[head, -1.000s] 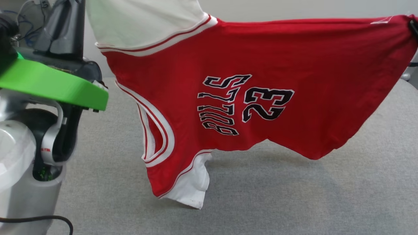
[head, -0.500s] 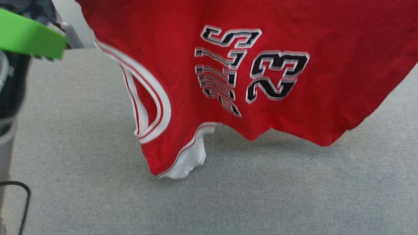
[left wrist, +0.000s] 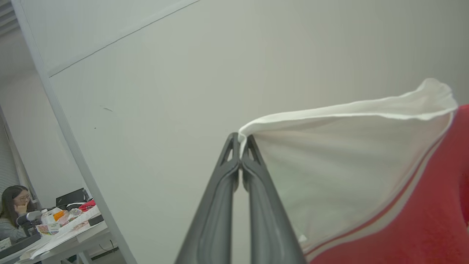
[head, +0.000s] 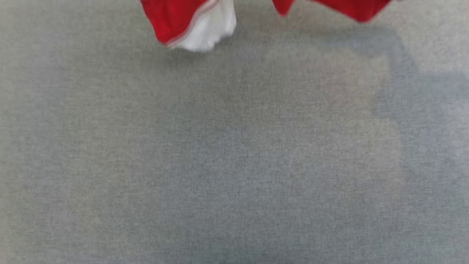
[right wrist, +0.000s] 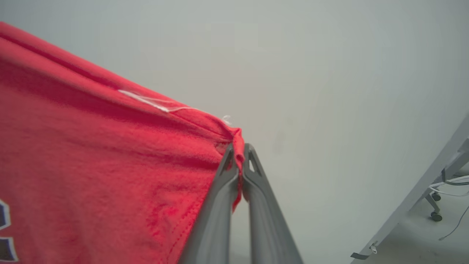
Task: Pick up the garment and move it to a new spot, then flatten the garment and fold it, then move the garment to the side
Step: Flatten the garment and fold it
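The left claw (left wrist: pixel 240 141) is clenched on the edge of a white sleeve (left wrist: pixel 329 161) and the right claw (right wrist: pixel 240 154) on a red corner of the jersey T-shirt (right wrist: pixel 91 154), which hangs stretched between them over the grey surface (head: pixel 234 165). Each pinch catches little cloth, so a hard tug apart could slip a corner free. The wrist views show the grips, while the head view shows the dangling tips near the surface.

The red jersey-style T-shirt (right wrist: pixel 91 154) hung spread out in the air. One short white sleeve (left wrist: pixel 337 157), edged with red-and-white striped trim, was drawn taut to a point. The other sleeve (head: pixel 207 31) and the red hem dangled lowest, blurred.
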`<state>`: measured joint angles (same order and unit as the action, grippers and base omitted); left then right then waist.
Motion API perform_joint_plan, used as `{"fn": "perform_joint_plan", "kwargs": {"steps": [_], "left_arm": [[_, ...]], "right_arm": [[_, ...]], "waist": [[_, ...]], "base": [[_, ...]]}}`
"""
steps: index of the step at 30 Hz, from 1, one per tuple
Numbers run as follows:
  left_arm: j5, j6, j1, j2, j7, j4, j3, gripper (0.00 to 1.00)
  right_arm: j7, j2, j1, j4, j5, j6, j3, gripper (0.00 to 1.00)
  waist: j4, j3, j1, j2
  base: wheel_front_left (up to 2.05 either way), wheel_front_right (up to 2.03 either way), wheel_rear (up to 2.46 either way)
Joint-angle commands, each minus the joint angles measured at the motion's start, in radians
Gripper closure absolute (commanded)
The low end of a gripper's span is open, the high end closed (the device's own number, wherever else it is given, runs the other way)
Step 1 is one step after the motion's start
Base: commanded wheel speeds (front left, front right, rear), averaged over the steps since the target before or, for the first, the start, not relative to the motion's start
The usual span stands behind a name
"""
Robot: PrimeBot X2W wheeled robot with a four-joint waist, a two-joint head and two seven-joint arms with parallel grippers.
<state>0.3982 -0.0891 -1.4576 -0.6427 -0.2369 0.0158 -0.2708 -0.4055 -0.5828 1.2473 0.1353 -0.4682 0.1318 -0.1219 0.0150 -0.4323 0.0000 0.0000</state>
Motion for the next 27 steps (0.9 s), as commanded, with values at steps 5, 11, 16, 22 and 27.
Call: {"fn": "perform_joint_plan", "kwargs": {"steps": [5, 11, 16, 22, 27], "left_arm": [[-0.061, -0.025, -0.235, 0.02, 0.069, 0.201, -0.061, 1.0], [-0.135, -0.034, -0.465, 0.065, 0.227, 0.424, -0.121, 1.0], [-0.185, -0.034, -0.585, 0.095, 0.391, 0.589, -0.152, 1.0], [-0.174, -0.038, -0.592, 0.13, 0.482, 0.727, -0.176, 1.0], [-0.137, -0.04, -0.47, 0.159, 0.497, 0.732, -0.183, 1.0]], "right_arm": [[0.101, 0.055, 0.188, 0.179, 0.063, -0.001, -0.04, 1.0], [0.247, 0.136, 0.381, 0.388, 0.147, -0.001, -0.047, 1.0], [0.364, 0.189, 0.488, 0.541, 0.199, -0.001, -0.024, 1.0], [0.472, 0.229, 0.523, 0.661, 0.223, -0.001, -0.031, 1.0], [0.545, 0.241, 0.479, 0.717, 0.205, -0.001, -0.062, 1.0]], "waist": [[0.027, -0.22, 0.0, 0.0], [0.04, -0.289, 0.0, 0.0], [0.039, -0.32, 0.0, 0.0], [0.026, -0.338, 0.0, 0.0], [0.008, -0.331, 0.0, 0.0]], "base": [[0.0, 0.0, 0.0], [0.0, 0.0, 0.0], [0.0, 0.0, 0.0], [0.0, 0.0, 0.0], [0.0, 0.0, 0.0]]}}
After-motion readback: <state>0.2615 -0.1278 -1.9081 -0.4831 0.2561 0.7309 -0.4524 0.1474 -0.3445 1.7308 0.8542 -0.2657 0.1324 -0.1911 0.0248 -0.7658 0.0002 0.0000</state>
